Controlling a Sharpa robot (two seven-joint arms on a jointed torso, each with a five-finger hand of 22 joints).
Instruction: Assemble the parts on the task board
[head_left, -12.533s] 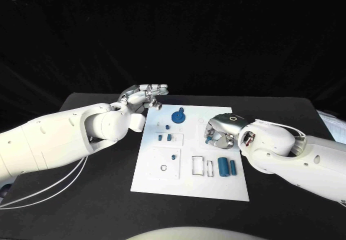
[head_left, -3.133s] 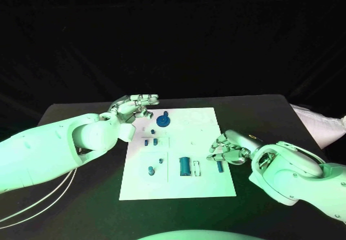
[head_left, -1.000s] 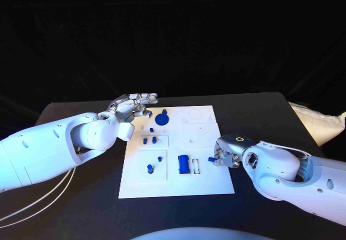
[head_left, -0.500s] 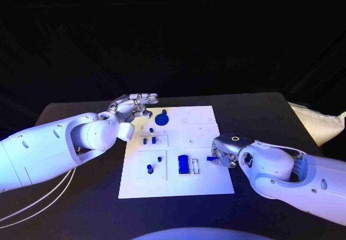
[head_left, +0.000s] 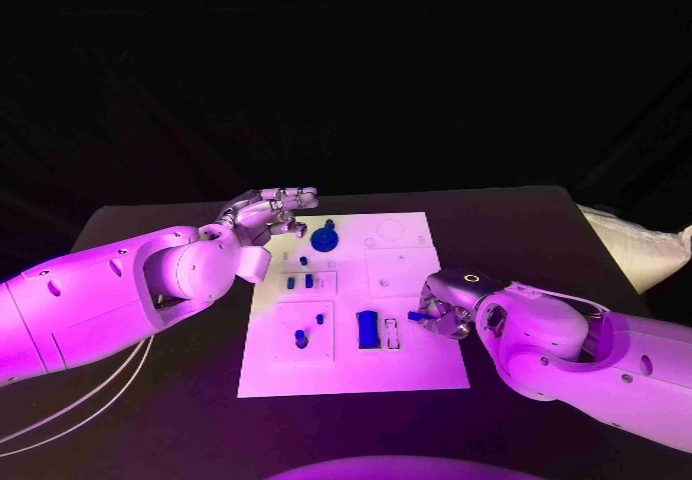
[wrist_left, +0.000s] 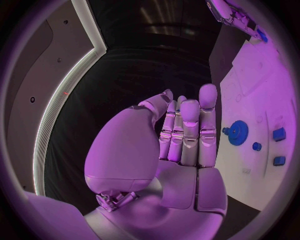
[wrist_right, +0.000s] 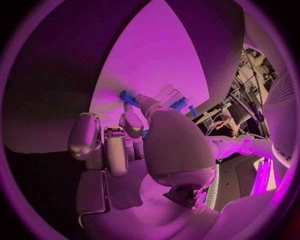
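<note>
While the flat white task board lies mid-surface with dark margin all round, the right hand pinches one small blue peg over its right edge. One toothed blue gear sits near the empty, loosely spread left hand.
</note>
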